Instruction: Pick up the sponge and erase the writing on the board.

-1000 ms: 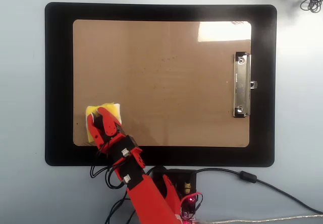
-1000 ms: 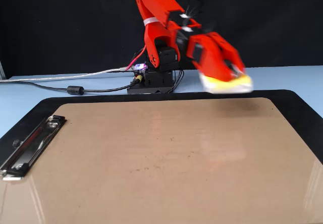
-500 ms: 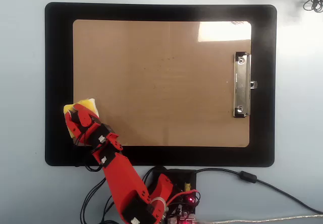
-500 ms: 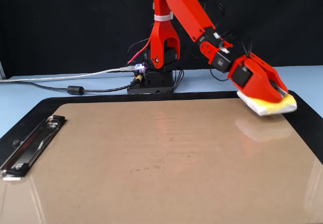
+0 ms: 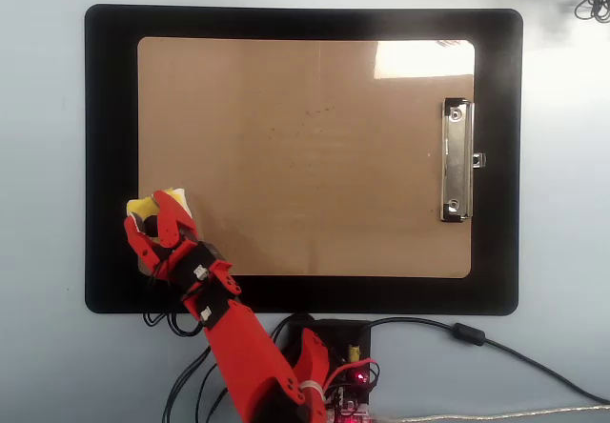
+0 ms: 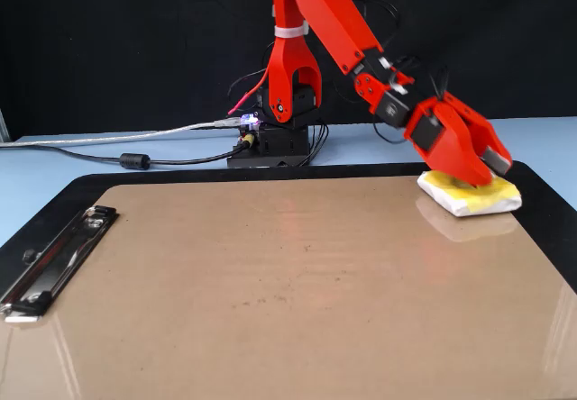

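Note:
The yellow sponge (image 6: 483, 201) lies flat on the near-left corner of the brown board (image 5: 305, 156), at the far right of the board (image 6: 270, 283) in the fixed view. From overhead only yellow bits of the sponge (image 5: 174, 195) show past the red gripper (image 5: 145, 211). The gripper (image 6: 469, 182) sits right on top of it with its jaws spread either side of the sponge's dark centre, so it looks open. No writing is visible on the board, only faint specks near the middle.
A silver clip (image 5: 457, 159) holds the board's right edge, seen at the left (image 6: 54, 260) in the fixed view. A bigger black mat (image 5: 110, 109) lies under the board. The arm's base (image 6: 270, 143) and cables (image 6: 135, 159) sit beyond the mat.
The sponge, carried tilted to the corner, now rests flat on the board. The jaws have spread and the gripper has come down.

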You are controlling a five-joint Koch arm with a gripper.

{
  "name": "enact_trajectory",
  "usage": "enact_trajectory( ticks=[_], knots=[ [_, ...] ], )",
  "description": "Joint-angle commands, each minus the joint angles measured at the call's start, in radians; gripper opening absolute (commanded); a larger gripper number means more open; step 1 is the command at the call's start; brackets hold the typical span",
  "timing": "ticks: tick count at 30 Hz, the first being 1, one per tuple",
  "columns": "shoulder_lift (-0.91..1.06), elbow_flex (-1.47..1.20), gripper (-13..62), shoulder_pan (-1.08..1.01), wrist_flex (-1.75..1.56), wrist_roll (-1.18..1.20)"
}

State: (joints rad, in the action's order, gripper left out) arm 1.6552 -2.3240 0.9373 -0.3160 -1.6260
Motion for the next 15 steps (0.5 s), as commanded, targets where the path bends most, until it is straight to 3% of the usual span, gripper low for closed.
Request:
enact_trajectory(
  ticks=[1, 8, 12, 15],
  knots=[
    [0.167, 0.005, 33.8, 0.002, 0.032, -0.037],
    [0.611, 0.133, 33.7, -0.115, 0.928, -0.146],
    [0.626, 0.288, 33.8, -0.410, 1.496, -0.067],
    [0.626, 0.301, 34.0, -0.670, 1.700, 0.057]
  ],
)
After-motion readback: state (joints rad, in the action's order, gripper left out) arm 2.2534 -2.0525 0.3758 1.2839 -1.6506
